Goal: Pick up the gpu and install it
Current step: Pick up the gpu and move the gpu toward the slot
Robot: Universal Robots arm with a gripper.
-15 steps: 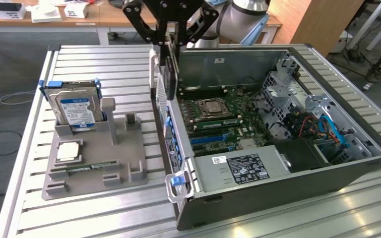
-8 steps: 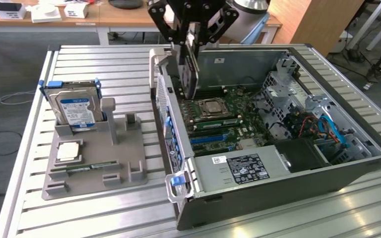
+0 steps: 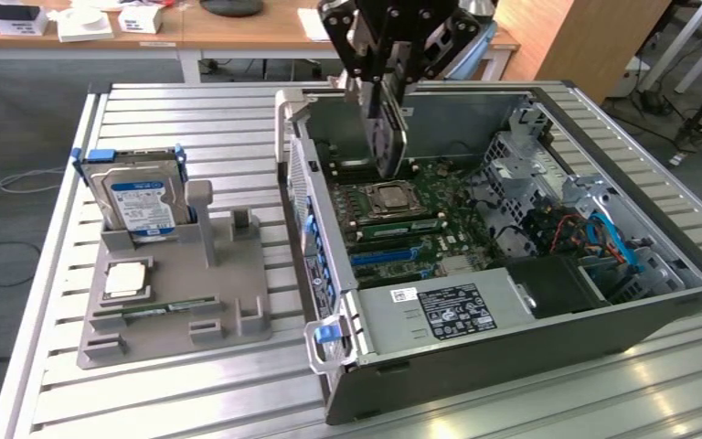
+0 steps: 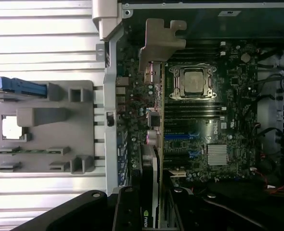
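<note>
The gpu [image 3: 387, 137] hangs on edge above the open computer case [image 3: 643, 315], over the motherboard [image 3: 430, 229] near the case's rear wall. It is a thin dark card. My gripper [image 3: 382, 84] is shut on its upper part, well above the board. In the wrist view the gpu [image 4: 153, 163] appears edge-on, with its silver end bracket [image 4: 159, 41] reaching toward the case's rear edge. The gripper [image 4: 150, 214] clamps it from both sides. The card floats over the expansion slots [image 4: 183, 137] beside the processor socket [image 4: 192, 82], apart from the board.
A grey parts holder [image 3: 175, 297] sits on the slatted metal table [image 3: 143, 393] at the exterior view's left. It carries a hard drive [image 3: 140, 201], a processor chip [image 3: 128, 279] and a RAM stick [image 3: 156, 311]. The case holds a power supply [image 3: 442, 311] and cables [image 3: 595, 242].
</note>
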